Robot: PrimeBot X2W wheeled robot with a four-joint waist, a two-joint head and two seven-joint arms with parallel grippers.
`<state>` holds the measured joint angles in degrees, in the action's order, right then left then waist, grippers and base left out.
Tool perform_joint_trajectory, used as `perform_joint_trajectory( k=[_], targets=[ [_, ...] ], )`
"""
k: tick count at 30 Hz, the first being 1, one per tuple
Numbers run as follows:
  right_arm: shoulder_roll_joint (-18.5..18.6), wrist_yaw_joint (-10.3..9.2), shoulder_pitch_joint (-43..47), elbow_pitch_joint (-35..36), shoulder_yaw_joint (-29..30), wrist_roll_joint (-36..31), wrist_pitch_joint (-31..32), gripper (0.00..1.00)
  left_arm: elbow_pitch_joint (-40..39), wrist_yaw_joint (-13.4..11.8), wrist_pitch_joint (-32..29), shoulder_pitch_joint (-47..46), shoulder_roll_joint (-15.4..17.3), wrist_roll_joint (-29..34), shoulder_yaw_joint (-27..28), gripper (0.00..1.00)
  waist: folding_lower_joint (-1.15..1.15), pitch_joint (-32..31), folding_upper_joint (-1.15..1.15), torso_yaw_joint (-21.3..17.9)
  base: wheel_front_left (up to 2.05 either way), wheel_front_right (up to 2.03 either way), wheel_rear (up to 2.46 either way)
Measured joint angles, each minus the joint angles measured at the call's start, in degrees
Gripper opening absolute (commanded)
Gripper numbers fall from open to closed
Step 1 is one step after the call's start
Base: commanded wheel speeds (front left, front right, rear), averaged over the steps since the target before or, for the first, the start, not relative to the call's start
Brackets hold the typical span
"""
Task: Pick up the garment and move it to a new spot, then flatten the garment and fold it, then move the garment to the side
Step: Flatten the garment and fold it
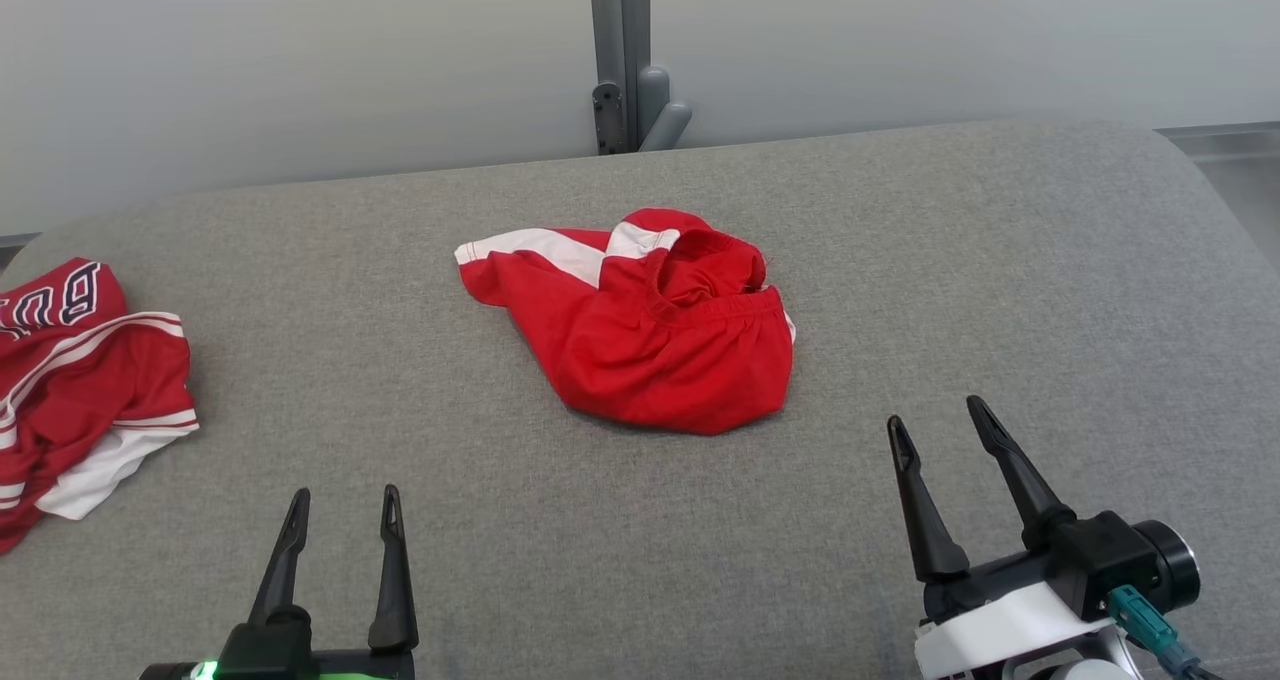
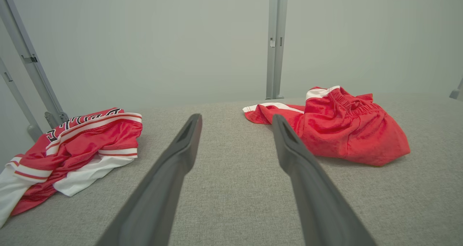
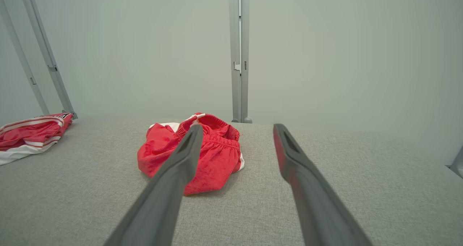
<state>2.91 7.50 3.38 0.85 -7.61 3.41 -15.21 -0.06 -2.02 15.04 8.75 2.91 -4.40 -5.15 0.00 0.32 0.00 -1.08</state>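
Test lab: padded table (image 1: 1000, 260), bare panelled walls (image 1: 300, 60)

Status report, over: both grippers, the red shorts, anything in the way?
Left gripper open, empty. Right gripper open, empty. Red shorts crumpled, untouched, centre. Other red garment far left, not blocking.

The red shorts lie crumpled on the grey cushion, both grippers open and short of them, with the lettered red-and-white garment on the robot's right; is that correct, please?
Not quite: the head view shows the lettered red-and-white garment on the robot's left. The rest holds: the red shorts lie crumpled on the grey cushion, left gripper and right gripper open and short of them.
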Motion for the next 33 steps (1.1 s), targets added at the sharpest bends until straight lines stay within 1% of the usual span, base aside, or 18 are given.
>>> perform_joint_trajectory(
  k=[10,13,14,15,18,20,23,27,33],
  targets=[
    [0.0,-0.01,-0.04,0.05,-0.1,0.1,0.0,1.0,0.4,0.15,0.0,-0.04,0.0,0.33,-1.14,1.0,0.0,-0.21,0.0,-0.64,0.0,0.0,0.0],
    [0.0,-0.01,-0.05,0.04,-0.3,0.1,0.0,1.0,1.62,1.11,0.0,-0.51,0.0,0.22,-2.26,1.0,0.0,-0.04,0.0,-1.04,0.0,0.0,0.0],
    [0.0,-0.01,-0.09,0.02,-0.45,0.1,0.0,1.0,2.05,1.66,0.0,-1.19,-0.01,-0.73,-2.78,1.0,0.0,0.08,0.0,-1.27,0.0,0.0,0.0],
    [-0.03,0.0,-0.18,0.01,-0.52,0.1,0.0,1.0,2.74,2.2,0.0,-2.3,-0.02,-3.0,-3.42,1.0,0.0,0.28,0.0,-1.49,0.0,0.0,0.0],
    [-0.01,-0.01,-0.69,0.09,-0.31,0.1,0.0,1.0,5.42,3.82,0.0,-7.16,0.01,-5.36,-6.84,1.0,0.0,1.15,0.0,-2.29,0.0,0.0,0.0],
    [0.01,-0.01,-1.58,0.29,-0.27,0.21,0.0,1.0,7.26,4.21,0.01,-11.85,-0.05,-6.14,-9.39,1.0,0.0,2.14,0.0,-2.85,0.0,0.0,0.0],
    [0.0,0.0,-2.71,0.35,-0.36,0.54,0.0,1.0,13.44,5.23,-0.01,-19.13,-0.1,-6.05,-13.55,1.0,0.0,3.77,0.0,-4.05,0.0,0.0,0.0],
    [-0.02,0.0,-3.89,0.42,-0.63,1.01,0.0,1.0,21.79,7.08,-4.63,-28.21,-0.13,-5.86,-18.22,1.0,0.0,6.03,0.0,-6.12,0.0,0.0,0.0],
    [0.0,0.0,-6.04,0.81,-0.21,1.67,0.0,1.0,28.37,8.66,-11.11,-40.67,-0.2,-4.13,-23.58,1.0,0.0,9.91,0.0,-9.33,0.0,0.0,0.0]
  ],
)
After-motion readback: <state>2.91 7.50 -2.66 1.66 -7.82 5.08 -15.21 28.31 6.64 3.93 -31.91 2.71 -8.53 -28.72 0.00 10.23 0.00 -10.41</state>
